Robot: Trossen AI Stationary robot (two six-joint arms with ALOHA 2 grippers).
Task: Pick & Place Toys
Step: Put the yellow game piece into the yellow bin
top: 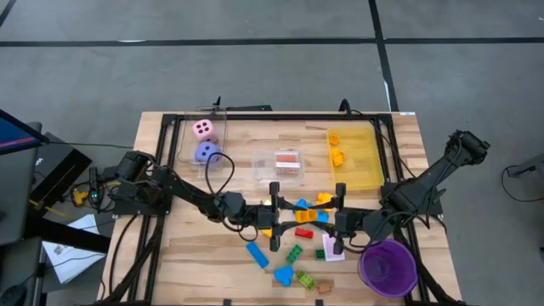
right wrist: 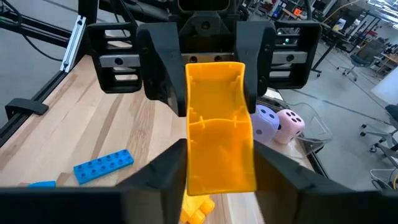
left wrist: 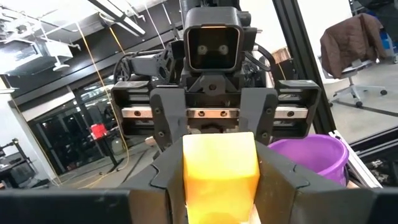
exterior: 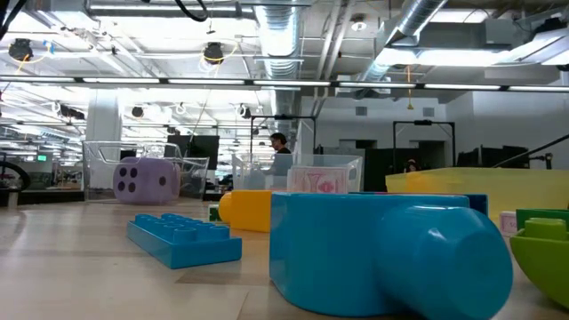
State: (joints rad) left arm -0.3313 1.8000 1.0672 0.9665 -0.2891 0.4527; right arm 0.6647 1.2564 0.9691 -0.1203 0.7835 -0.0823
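Wooden boards make up the table (top: 195, 255), with a black frame round it and a big workshop room behind. Both arms meet in the middle of the table, face to face. The left gripper (left wrist: 221, 186) and the right gripper (right wrist: 221, 180) are each clamped on the same yellow brick (right wrist: 219, 134), one at each end (it looks like a hand-over from one arm to the other).

The other toys lie around them. A long blue brick (top: 257, 254), green bricks (top: 294, 253) and a small blue piece (top: 283, 275) sit on the wood just in front of the grippers. A pink die (top: 203, 129) and a purple die (top: 206, 152) sit in the clear bin (top: 180, 140) at the back left. An orange brick (top: 337, 156) lies in the yellow bin (top: 367, 174) at the back right. A card box (top: 287, 163) sits between the bins, and a purple cup (top: 388, 265) stands near the right arm.

What could go wrong? If both grippers pull while both hold tight, the brick could twist or pop out. If both let go together, it would fall onto the toys below and knock them about. A low swing of the right arm could bump the cup.
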